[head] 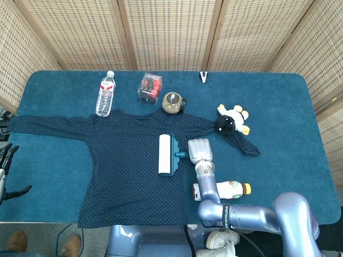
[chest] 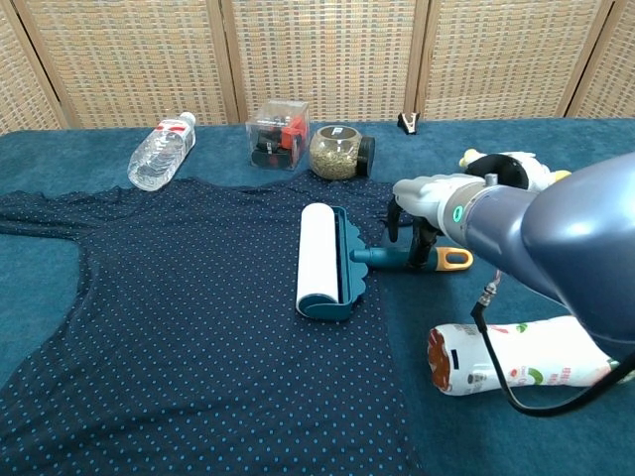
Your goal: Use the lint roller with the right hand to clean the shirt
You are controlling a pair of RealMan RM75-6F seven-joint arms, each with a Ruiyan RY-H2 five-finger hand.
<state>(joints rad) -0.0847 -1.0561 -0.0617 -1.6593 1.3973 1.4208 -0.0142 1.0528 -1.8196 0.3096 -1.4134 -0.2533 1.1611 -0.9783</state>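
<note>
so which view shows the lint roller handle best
The chest view: the lint roller lies side-on, its teal handle and orange end visible beneath the right hand. In the head view the right hand covers nearly all the handle; only a stub beside the roller head shows.
</note>
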